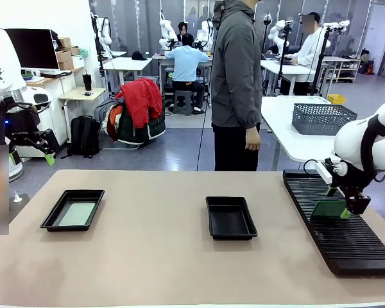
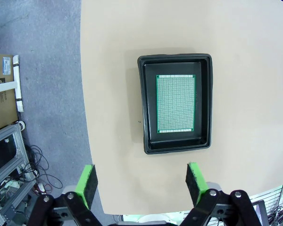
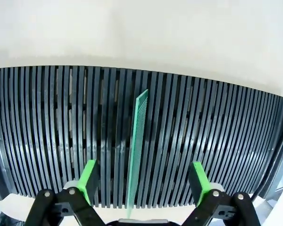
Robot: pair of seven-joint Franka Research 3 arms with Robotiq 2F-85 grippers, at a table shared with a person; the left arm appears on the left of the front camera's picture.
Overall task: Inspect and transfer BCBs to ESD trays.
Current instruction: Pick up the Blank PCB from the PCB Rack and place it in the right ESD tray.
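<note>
One BCB (image 2: pixel 175 103) lies flat in the left ESD tray (image 2: pixel 144 108), seen on the table's left in the front view as the tray (image 1: pixel 51 221) holding the board (image 1: pixel 77 213). My left gripper (image 2: pixel 141 181) hangs open well above it; in the front view it (image 1: pixel 31 156) is raised off the table's left edge. The middle ESD tray (image 1: pixel 213 224) holds nothing. Another BCB (image 3: pixel 137 146) stands on edge in the black slotted rack (image 3: pixel 47 122). My right gripper (image 3: pixel 144 181) is open, one finger on each side of this board (image 1: pixel 327 209), apart from it.
The long ribbed rack (image 1: pixel 346 244) runs along the table's right side. A person (image 1: pixel 236 83) stands at the far edge with hands down. A grey wire basket (image 1: pixel 322 119) sits on another table behind. Bare tabletop lies between the trays.
</note>
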